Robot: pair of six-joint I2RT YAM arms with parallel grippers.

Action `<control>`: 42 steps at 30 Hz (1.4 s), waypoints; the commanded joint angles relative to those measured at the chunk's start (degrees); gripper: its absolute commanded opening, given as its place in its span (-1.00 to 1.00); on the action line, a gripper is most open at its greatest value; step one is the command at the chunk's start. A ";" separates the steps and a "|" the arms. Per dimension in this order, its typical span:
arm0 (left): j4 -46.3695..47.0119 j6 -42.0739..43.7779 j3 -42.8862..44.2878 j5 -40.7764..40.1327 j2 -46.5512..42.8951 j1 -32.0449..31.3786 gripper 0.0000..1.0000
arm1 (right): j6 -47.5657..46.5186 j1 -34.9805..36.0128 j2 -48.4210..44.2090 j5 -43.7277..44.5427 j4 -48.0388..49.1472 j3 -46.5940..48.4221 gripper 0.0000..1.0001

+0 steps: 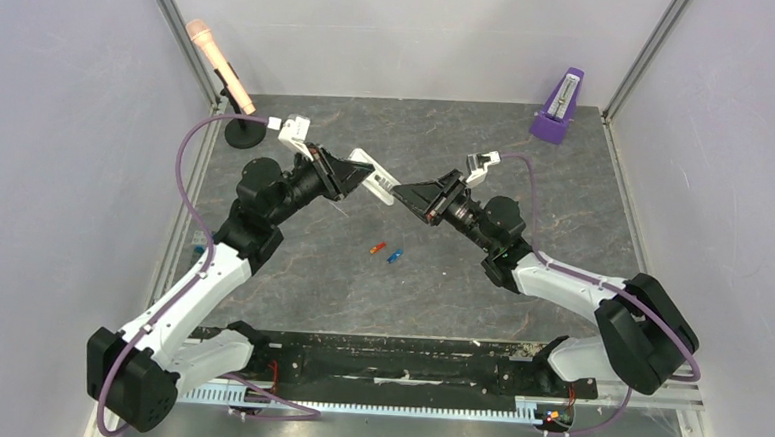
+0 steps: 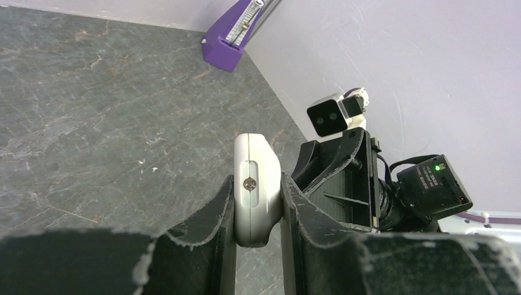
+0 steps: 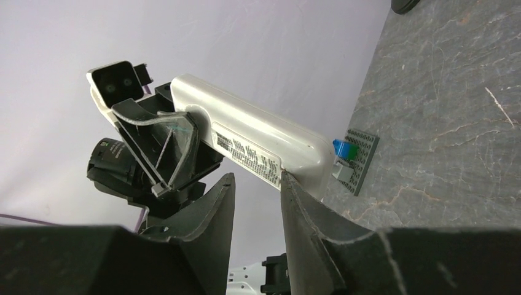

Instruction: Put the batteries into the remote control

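Left gripper (image 2: 258, 183) is clamped on the remote control (image 2: 255, 160). Its two fingers press the flat faces, and we see the narrow edge with a small screw facing the left wrist camera. The handset is held above the surface (image 1: 565, 188), well off it, and points right toward the other arm.

Right gripper (image 3: 257, 177) has its jaws partly apart with nothing between them; the wall shows through the gap. One fingertip (image 3: 285, 181) sits against the free end of the remote on its labelled side. We cannot tell whether it presses there or only touches.

From overhead, the two grippers meet mid-surface, toward the far half, with the remote bridging them.

Both batteries lie on the surface, on the near side of the grippers and well apart from the remote. The red-orange battery (image 1: 377, 248) is on the left and the blue battery (image 1: 395, 256) just beside it on the right.

Also noted:
- A purple metronome (image 1: 562, 105) stands upright at the far right corner.
- A microphone (image 1: 212, 54) stands on its round base at the far left.
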 commanded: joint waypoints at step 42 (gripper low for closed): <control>-16.34 8.95 1.27 -12.65 1.12 -7.95 -0.96 | 6.23 1.45 -1.29 -4.81 8.77 -1.14 -0.43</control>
